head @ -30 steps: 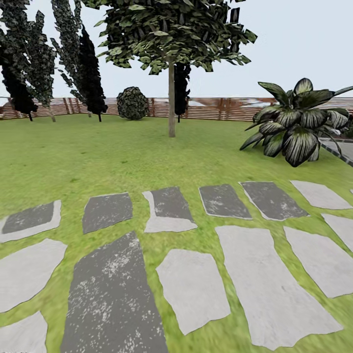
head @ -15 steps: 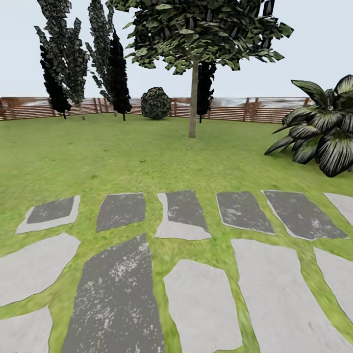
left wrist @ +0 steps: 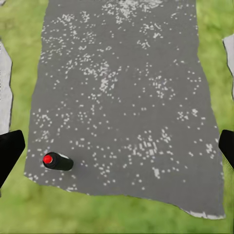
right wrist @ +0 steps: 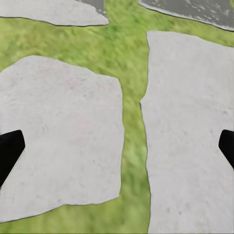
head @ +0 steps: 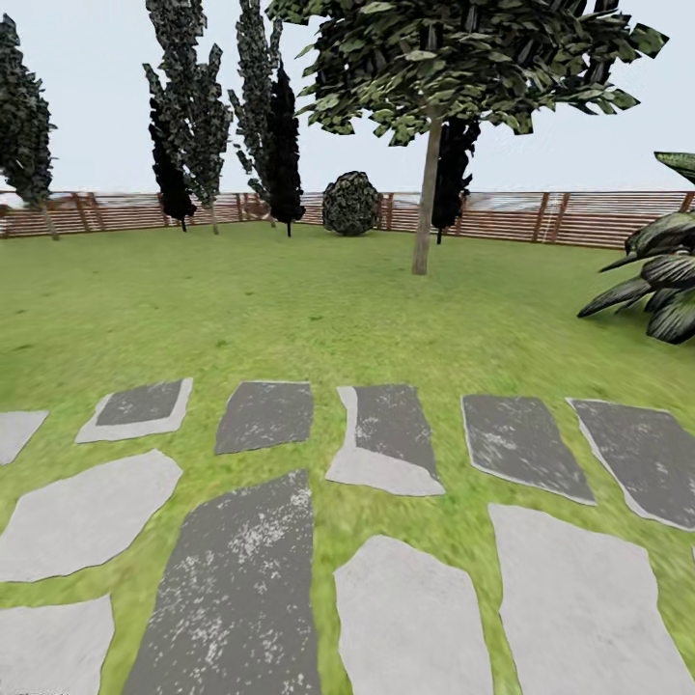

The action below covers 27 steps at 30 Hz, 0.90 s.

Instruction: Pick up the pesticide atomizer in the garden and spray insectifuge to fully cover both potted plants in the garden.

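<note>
Atomizer [left wrist: 57,161] standing on dark paving slab [left wrist: 122,87], near its edge by the grass. Left gripper [left wrist: 117,148] and right gripper [right wrist: 117,148] both spread wide, empty. Advise lowering left, centring jaws across bottle body before closing.

Your right gripper [right wrist: 117,148] hangs over the garden's lawn [right wrist: 130,58] with its jaws spread wide, one black fingertip [right wrist: 9,148] at each side edge of the picture. Beneath it lie two pale grey stepping stones [right wrist: 58,131] side by side, parted by a narrow strip of grass. Farther off you see another pale stone [right wrist: 53,12] and a darker speckled one [right wrist: 195,9].
</note>
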Available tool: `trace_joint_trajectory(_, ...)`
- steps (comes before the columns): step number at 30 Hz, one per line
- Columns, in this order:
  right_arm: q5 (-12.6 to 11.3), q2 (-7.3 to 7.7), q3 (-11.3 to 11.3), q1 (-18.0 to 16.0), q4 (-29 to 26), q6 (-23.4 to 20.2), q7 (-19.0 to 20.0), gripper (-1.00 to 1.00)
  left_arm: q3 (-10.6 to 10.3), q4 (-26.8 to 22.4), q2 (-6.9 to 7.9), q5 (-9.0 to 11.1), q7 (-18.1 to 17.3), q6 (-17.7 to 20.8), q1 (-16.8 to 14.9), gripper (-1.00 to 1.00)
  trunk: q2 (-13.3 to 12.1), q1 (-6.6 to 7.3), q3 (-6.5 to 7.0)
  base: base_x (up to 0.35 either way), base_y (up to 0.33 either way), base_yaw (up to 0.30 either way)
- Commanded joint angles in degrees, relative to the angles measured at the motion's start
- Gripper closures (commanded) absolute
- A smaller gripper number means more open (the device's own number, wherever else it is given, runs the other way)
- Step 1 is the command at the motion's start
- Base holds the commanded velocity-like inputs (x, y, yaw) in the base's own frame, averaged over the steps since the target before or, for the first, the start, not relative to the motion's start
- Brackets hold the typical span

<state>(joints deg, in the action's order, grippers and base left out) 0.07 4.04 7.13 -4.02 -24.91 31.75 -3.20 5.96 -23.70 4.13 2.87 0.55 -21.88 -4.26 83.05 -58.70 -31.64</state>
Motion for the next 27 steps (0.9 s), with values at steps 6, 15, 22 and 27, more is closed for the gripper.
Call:
trace_joint_trajectory(6,0.02,0.0,-0.01,-0.02,0.03,0.16,-0.14,-1.0,-0.03,0.04,0.04,0.29,0.14,-0.18,-0.04,-1.0,0.02,-0.03,-0.05,0.286,-0.207,0.277)
trace_joint_trajectory(15,0.02,0.0,-0.01,-0.02,0.1,0.16,-0.13,-1.0,-0.01,0.05,0.04,0.29,0.16,-0.18,-0.04,-1.0,0.02,-0.03,-0.05,0.284,-0.206,0.277)
trace_joint_trajectory(22,0.02,0.0,-0.03,-0.02,0.12,0.16,-0.12,-1.0,-0.01,0.05,0.01,0.35,0.16,-0.18,-0.04,-1.0,0.02,-0.03,-0.05,0.224,-0.153,0.277)
trace_joint_trajectory(27,0.02,0.0,-0.02,-0.02,0.12,0.16,-0.13,-1.0,-0.05,0.05,0.0,0.44,0.16,-0.18,-0.04,-1.0,0.02,-0.03,-0.05,0.072,-0.028,0.277)
